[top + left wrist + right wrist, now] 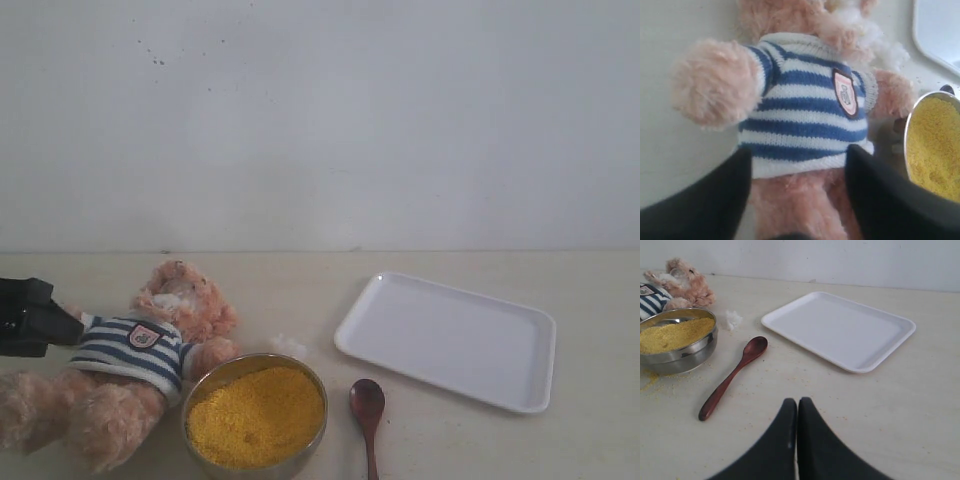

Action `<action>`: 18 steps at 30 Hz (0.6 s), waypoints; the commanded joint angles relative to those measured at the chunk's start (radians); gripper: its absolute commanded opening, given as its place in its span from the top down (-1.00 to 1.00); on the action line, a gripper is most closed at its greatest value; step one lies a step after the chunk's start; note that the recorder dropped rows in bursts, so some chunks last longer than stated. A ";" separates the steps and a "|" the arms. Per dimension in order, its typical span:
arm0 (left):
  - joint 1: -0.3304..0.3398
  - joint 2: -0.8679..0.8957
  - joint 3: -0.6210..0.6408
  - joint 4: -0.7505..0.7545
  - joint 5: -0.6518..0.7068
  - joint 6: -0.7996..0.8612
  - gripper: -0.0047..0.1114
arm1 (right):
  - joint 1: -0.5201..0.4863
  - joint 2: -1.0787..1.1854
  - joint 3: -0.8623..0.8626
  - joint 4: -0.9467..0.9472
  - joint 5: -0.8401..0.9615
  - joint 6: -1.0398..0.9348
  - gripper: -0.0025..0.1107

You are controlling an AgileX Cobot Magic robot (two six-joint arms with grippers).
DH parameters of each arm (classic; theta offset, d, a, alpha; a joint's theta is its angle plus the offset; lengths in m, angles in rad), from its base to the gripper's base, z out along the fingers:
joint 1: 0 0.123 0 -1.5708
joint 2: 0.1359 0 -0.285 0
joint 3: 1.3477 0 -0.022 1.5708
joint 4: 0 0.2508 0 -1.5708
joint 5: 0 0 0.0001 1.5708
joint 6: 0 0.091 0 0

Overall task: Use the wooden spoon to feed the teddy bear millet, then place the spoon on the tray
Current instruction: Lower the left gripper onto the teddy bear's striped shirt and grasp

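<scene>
Lying bowl-up on the tabletop [900, 410], the wooden spoon [731, 379] sits by the near edge in the exterior view, between the metal bowl [682, 354] and the tray [840, 330], touching neither. The millet [255, 415] is heaped in the bowl. The teddy bear [130, 350] lies on its back toward the left edge, one paw just beside the bowl. The left fingers [715, 200] stand wide apart over the bear's shirt hem; contact is unclear. The right fingers [785, 440] are pressed together, gripping nothing, above bare tabletop.

L gripper [799, 156] & R gripper [797, 404]: matte blk, smooth, tapered w/ rounded ends.
</scene>
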State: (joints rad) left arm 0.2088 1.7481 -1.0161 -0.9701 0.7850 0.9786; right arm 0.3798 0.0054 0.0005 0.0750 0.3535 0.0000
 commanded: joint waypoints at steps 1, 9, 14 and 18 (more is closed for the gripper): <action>0.002 0.043 0.006 -0.051 -0.051 0.007 -0.47 | 0.001 -0.005 0.000 -0.003 -0.004 0.000 0.96; 0.002 0.147 0.006 -0.201 -0.017 0.136 -0.41 | 0.001 -0.005 0.000 -0.003 -0.004 0.000 0.96; 0.002 0.181 0.006 -0.330 -0.011 0.284 -0.41 | 0.001 -0.005 0.000 -0.003 -0.004 0.000 0.96; 0.002 0.239 0.002 -0.358 -0.009 0.314 -0.41 | 0.001 -0.005 0.000 -0.003 -0.004 0.000 0.96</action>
State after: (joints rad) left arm 0.2088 1.9652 -1.0161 -1.3002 0.7711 1.2626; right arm 0.3798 0.0054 0.0005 0.0750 0.3535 0.0000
